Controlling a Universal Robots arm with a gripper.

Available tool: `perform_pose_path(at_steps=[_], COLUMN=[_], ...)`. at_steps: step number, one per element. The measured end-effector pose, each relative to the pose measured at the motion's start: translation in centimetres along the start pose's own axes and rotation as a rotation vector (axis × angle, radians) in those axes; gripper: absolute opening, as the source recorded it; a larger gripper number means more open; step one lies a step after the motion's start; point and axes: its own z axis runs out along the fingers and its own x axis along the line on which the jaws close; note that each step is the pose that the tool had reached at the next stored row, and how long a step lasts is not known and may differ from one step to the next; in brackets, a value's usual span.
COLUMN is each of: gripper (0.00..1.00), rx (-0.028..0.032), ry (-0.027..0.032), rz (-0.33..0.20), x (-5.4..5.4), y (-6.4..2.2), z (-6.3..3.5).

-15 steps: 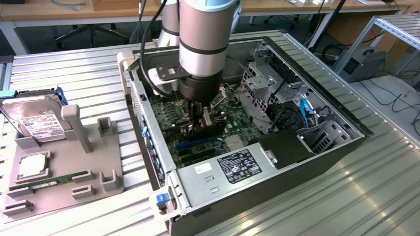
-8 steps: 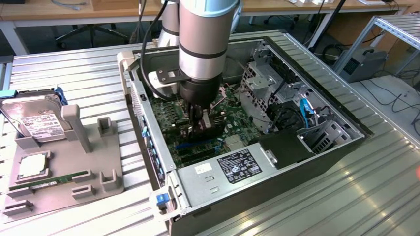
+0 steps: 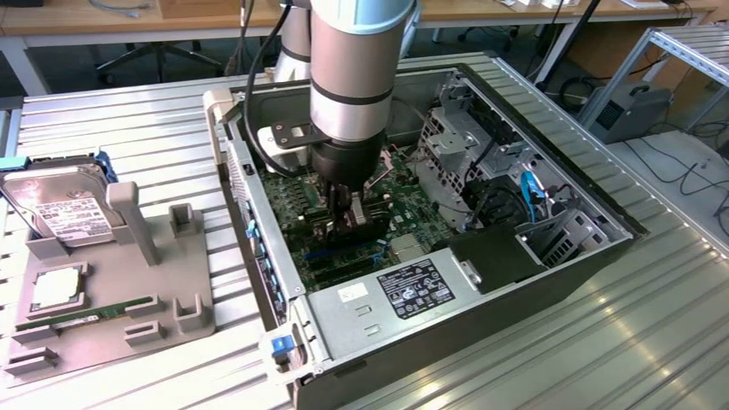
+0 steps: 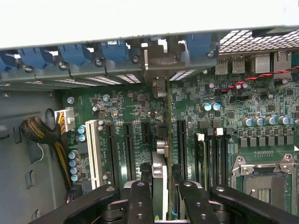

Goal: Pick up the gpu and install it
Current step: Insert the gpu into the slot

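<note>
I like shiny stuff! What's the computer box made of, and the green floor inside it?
The computer case looks like bare sheet metal: grey, dull shine, thin folded edges. The green motherboard looks like a rigid circuit board, likely fibreglass with a glossy coating, dotted with small metal parts.

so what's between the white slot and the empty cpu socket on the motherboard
In the wrist view, black expansion slots and the gpu, held edge-on by the gripper, lie between the white slot and the cpu socket.

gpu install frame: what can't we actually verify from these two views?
- Exterior view: the arm hides the gpu and slot.
- Wrist view: gpu is seen edge-on; the gripper covers its near end, so seating is unreadable.
- Wrist view: the cpu socket is cut off by the edge.
</note>
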Motion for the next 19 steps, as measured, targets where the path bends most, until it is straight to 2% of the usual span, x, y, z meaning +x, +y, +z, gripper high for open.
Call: perform_pose_path(at_steps=[19], gripper=[0.27], rx=[0.0011], ry=[-0.0001], rz=[0.000], x=[0.01], y=[0.03], z=[-0.27])
